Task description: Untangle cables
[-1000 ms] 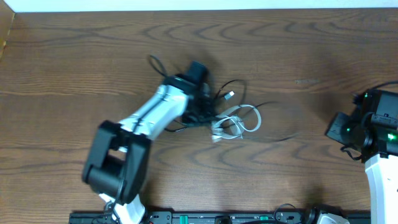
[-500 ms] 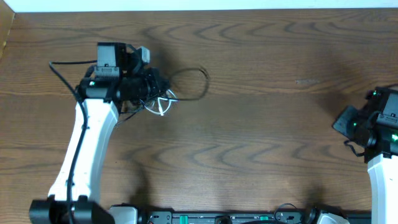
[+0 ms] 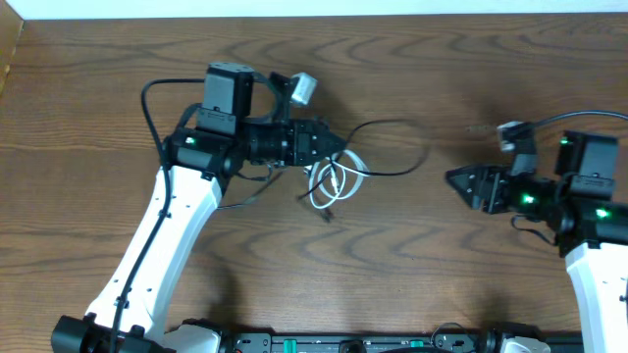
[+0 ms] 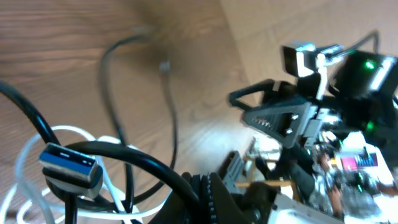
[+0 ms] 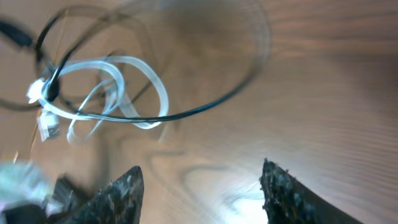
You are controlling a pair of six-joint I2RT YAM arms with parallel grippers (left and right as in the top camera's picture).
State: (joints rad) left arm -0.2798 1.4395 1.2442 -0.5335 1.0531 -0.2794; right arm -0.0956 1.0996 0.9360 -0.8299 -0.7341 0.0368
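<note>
The cables hang as one tangle from my left gripper [image 3: 332, 147], which is shut on a black cable [image 4: 134, 163] just right of the table's middle. White cable loops [image 3: 329, 182] droop below the jaws and hang above the wood. A thin black cable [image 3: 397, 126] arcs from the tangle to the right. In the left wrist view a blue-tipped USB plug [image 4: 69, 169] lies across the white loops [image 4: 25, 155]. My right gripper [image 3: 455, 179] is open, pointing left at the tangle from a short way off. In the right wrist view the white loops [image 5: 121, 87] and black cable [image 5: 205, 109] lie ahead of the open right gripper [image 5: 202, 165].
A wooden table [image 3: 412, 275] carries everything. Its far edge meets a white strip [image 3: 314, 8] along the top. The arm bases and a black rail [image 3: 343, 343] line the near edge. My right arm's thicker black lead [image 3: 579, 116] loops above its wrist.
My left arm has swung right with the cable tangle still held. My right gripper has come in from the right edge toward the tangle, and its jaws have opened.
</note>
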